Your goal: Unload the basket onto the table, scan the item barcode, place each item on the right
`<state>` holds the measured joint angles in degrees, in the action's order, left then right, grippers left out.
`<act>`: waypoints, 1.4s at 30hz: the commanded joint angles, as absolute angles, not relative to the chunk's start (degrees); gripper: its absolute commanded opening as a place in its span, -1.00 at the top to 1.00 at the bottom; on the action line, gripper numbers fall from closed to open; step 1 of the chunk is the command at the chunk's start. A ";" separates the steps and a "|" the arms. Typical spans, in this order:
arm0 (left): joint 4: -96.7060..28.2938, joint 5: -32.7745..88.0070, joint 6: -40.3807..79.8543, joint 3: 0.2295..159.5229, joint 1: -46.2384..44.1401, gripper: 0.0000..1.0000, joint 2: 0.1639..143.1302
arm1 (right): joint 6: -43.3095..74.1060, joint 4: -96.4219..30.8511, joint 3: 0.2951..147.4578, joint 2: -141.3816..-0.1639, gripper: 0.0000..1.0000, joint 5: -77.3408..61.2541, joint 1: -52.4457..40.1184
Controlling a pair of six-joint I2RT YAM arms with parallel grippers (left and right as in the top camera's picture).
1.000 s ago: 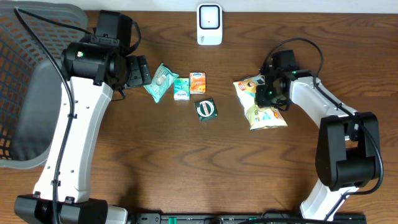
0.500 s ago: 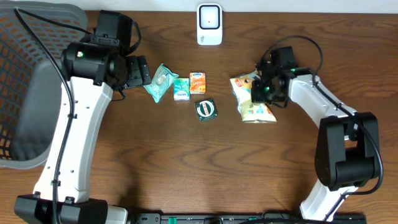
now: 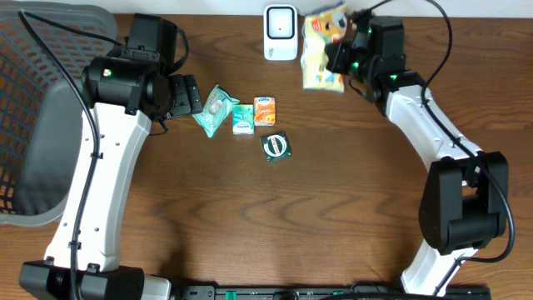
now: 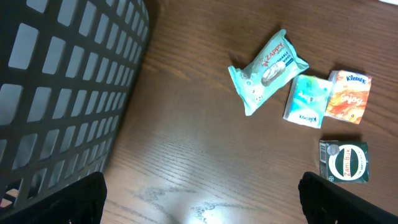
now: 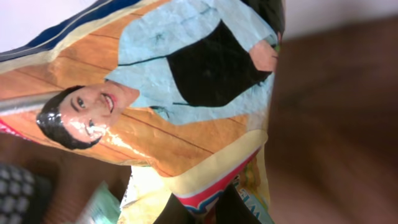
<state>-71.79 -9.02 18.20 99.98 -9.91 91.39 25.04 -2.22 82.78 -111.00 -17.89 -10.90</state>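
snack bag [image 3: 320,50] — glossy printed film | table [image 3: 250,208] — brown wood grain | basket [image 3: 29,79] — dark plastic lattice

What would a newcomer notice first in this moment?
The right hand holds a bright yellow snack bag up beside the white scanner at the far edge of the table; the bag fills the right wrist view. Mid-table lie a teal wipes pack, a teal tissue pack, an orange tissue pack and a dark green packet. A dark mesh basket fills the left side.
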 commanded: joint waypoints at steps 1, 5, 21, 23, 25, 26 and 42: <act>-71.96 -9.69 18.72 99.81 -9.82 -0.96 91.31 | 30.20 2.17 84.20 -110.80 0.98 -14.72 -13.21; -71.96 -9.69 18.72 99.81 -9.82 -0.96 91.31 | 29.69 3.38 87.88 -111.87 0.98 -9.52 -15.40; -71.96 -9.69 18.74 99.81 -9.82 -0.96 91.31 | 7.44 -5.54 122.80 -136.09 0.98 8.86 -21.52; -71.96 -9.69 18.72 99.81 -9.82 -0.96 91.31 | 3.66 -2.46 122.80 -137.32 0.98 9.37 -22.41; -71.96 -9.67 18.72 99.81 -9.82 -0.95 91.31 | 2.15 1.30 122.80 -138.52 0.98 9.37 -23.09; -71.96 -9.69 18.72 99.81 -9.82 -0.96 91.31 | 2.00 3.20 122.80 -139.02 0.98 9.37 -23.38; -71.96 -9.69 18.72 99.81 -9.82 -0.96 91.31 | 2.07 10.07 122.80 -143.00 0.98 9.54 -23.31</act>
